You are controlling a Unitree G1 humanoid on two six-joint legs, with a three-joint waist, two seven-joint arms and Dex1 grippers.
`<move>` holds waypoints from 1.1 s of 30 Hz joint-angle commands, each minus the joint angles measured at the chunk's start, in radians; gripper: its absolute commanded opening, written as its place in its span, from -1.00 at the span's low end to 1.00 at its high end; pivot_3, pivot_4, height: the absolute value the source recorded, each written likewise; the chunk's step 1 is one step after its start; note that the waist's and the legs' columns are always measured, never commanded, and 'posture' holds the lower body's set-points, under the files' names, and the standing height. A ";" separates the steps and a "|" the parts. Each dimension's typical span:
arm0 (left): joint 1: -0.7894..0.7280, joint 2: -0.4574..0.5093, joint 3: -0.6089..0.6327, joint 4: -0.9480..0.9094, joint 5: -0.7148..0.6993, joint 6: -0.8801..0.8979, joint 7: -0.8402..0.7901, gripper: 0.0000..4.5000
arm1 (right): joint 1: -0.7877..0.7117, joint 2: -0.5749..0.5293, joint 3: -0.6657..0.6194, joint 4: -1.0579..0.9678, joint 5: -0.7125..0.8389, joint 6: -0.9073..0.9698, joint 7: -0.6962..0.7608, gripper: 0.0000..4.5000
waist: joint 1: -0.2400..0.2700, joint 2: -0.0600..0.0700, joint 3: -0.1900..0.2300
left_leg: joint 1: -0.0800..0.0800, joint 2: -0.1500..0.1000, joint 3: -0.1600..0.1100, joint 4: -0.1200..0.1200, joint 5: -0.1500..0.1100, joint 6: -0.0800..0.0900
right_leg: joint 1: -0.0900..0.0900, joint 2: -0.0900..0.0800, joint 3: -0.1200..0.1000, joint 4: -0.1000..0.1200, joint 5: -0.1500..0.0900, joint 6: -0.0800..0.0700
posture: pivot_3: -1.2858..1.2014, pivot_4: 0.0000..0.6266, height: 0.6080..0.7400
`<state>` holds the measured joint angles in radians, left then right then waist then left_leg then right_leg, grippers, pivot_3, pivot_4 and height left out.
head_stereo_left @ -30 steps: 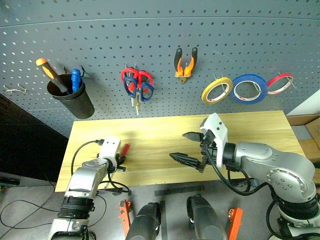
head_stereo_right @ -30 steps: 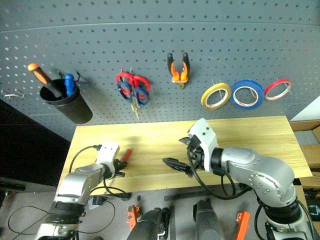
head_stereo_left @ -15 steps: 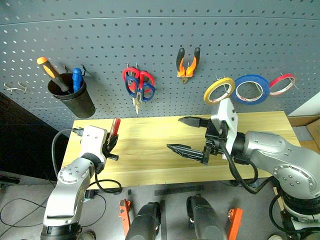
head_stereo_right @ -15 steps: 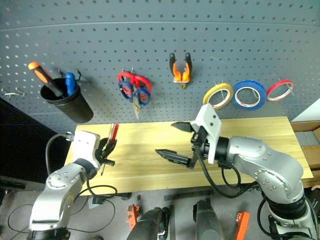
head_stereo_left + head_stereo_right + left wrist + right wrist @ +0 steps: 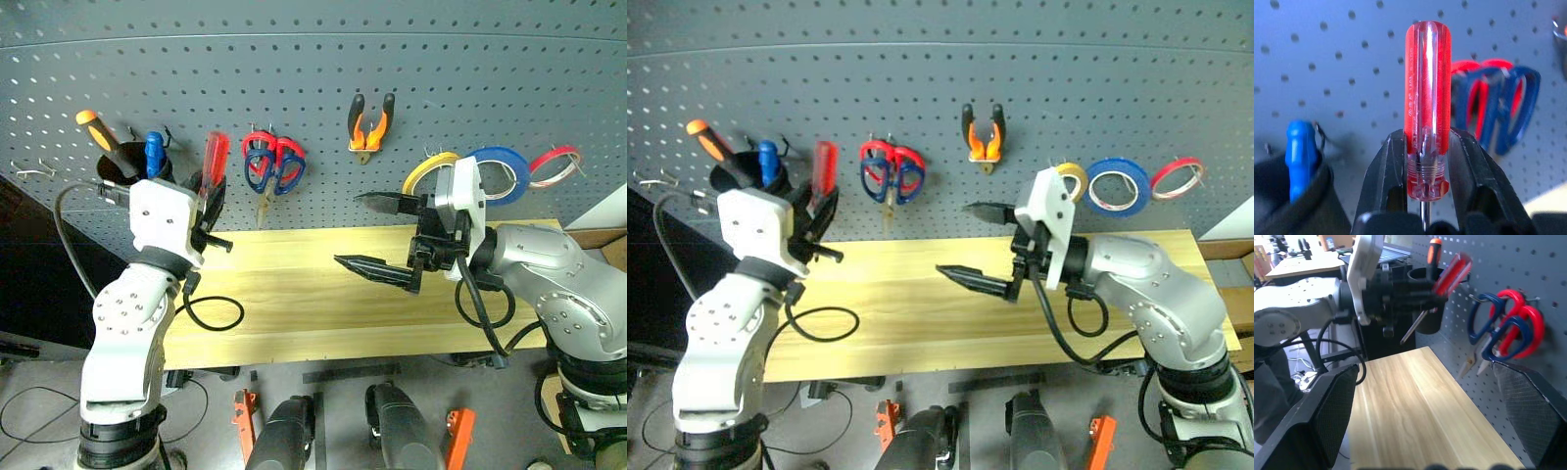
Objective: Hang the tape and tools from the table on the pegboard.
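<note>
**Last tool heads for the cup**

The left gripper [image 5: 209, 211] clamps the red-handled screwdriver [image 5: 1427, 98] low on its handle, handle up and shaft hanging below, a hold that looks meant for lowering the tip into the black cup [image 5: 132, 176] hooked on the pegboard [image 5: 313, 78], just beside it. The right gripper [image 5: 377, 235] hangs wide and empty above the table [image 5: 313, 294]. The yellow tape [image 5: 423, 172], blue-handled scissors [image 5: 263, 171] and pliers [image 5: 369, 122] already hang on hooks.
</note>
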<state>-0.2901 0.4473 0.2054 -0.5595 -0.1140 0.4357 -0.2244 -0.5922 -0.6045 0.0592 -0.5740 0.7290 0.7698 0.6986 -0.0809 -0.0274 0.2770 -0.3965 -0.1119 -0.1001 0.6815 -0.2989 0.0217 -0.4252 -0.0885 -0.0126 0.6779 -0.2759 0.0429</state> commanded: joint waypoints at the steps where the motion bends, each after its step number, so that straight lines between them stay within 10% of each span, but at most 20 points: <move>1: -0.103 0.012 0.035 -0.045 0.004 0.012 0.036 -0.64 | -0.032 -0.002 -0.015 -0.006 -0.001 -0.035 0.025 1.00 | 0.000 -0.001 0.000 | 0.000 0.000 0.000 0.000 0.000 0.000 | 0.000 0.000 0.000 0.000 0.000 0.000 | -0.09 -0.31 1.00; 9: -0.376 0.050 0.108 0.035 0.000 0.078 0.095 -0.64 | -0.089 0.008 -0.026 0.053 -0.007 -0.063 0.058 1.00 | -0.003 -0.002 -0.008 | -0.001 0.000 0.000 0.002 0.000 0.000 | -0.001 0.000 0.000 0.001 0.000 0.000 | -0.08 -0.40 1.00; 27: -0.215 0.018 0.190 0.217 0.035 -0.067 0.173 -0.64 | -0.137 0.037 -0.018 0.091 -0.022 -0.075 0.069 1.00 | 0.000 -0.004 -0.019 | -0.003 0.000 -0.002 0.012 0.000 -0.001 | 0.000 0.001 -0.002 0.003 0.003 0.000 | -0.09 -0.44 1.00; 33: -0.219 -0.039 0.202 0.245 0.022 -0.104 0.232 0.24 | -0.138 0.036 -0.025 0.085 -0.015 -0.065 0.071 1.00 | 0.000 -0.006 -0.023 | -0.003 0.000 -0.001 0.016 0.000 -0.001 | 0.000 0.001 -0.001 0.003 0.008 0.001 | -0.10 -0.44 1.00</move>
<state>-0.4955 0.4080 0.3866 -0.2822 -0.0957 0.3639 -0.0201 -0.7164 -0.5667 0.0593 -0.4638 0.6989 0.7106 0.7644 -0.0807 -0.0334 0.2537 -0.3996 -0.1119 -0.1008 0.6975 -0.2986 0.0207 -0.4250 -0.0874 -0.0139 0.6812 -0.2682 0.0438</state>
